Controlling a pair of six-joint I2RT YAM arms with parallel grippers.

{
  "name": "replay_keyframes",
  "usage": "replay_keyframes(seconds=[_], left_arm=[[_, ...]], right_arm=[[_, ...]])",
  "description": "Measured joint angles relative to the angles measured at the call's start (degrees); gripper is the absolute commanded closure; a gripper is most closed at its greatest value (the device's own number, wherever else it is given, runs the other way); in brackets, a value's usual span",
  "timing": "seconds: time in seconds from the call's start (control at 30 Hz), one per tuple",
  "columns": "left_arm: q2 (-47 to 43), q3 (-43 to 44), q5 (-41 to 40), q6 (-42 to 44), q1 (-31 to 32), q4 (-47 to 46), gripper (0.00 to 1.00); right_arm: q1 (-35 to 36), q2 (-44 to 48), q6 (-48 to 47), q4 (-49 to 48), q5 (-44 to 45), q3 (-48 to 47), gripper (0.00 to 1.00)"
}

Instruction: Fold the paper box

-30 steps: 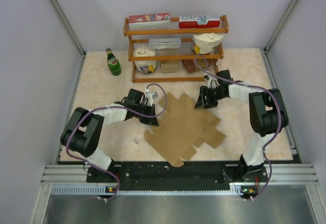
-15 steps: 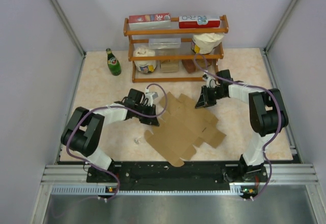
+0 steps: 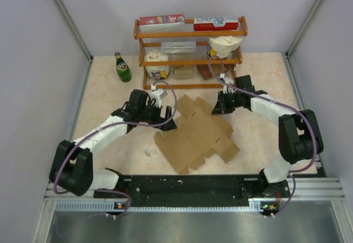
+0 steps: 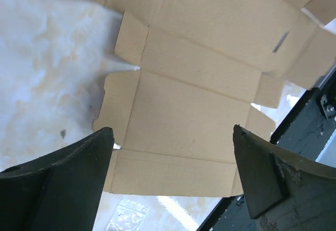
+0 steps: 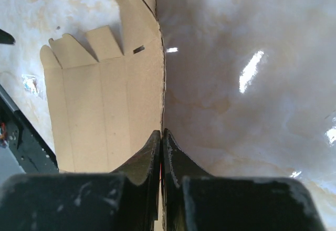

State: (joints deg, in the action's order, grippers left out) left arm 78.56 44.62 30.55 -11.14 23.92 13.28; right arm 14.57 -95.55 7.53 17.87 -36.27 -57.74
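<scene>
While the right gripper pinches the paper box by its edge and the left gripper hangs open, lifting may tear it.

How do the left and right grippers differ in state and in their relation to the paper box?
The left gripper has its jaws wide open, while the right gripper has its jaws shut. The left gripper hangs over the unfolded paper box holding nothing; the right gripper pinches the sheet's edge. They are at opposite sides of the sheet.
</scene>
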Motion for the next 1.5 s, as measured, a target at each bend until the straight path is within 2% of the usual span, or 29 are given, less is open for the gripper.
replay_keyframes(seconds=[0.2,0.43,0.67,0.87,1.17,1.5], left_arm=[[-6.82,4.70,-0.76,2.82,0.00,0.28,0.01],[-8.00,6.01,-1.99,5.51,0.00,-5.18,0.01],[-6.34,1.57,2.71,6.23,0.00,-23.98,0.04],[0.24,-0.22,7.67,4.61,0.00,-35.82,0.16],[6.51,-0.22,12.98,0.09,0.04,-47.93,0.22],[10.64,0.09,15.23,-4.87,0.33,-54.62,0.42]], right_arm=[[4.24,6.86,-3.13,0.00,4.57,0.09,1.00],[8.59,10.36,-6.97,0.13,6.21,0.11,1.00],[9.44,13.62,-9.07,-0.52,5.99,2.27,1.00],[9.70,16.94,-9.57,-1.84,4.04,2.99,1.00],[9.73,17.14,-9.75,-2.43,2.19,2.99,1.00],[9.73,17.09,-9.73,-2.43,2.14,2.99,1.00]])
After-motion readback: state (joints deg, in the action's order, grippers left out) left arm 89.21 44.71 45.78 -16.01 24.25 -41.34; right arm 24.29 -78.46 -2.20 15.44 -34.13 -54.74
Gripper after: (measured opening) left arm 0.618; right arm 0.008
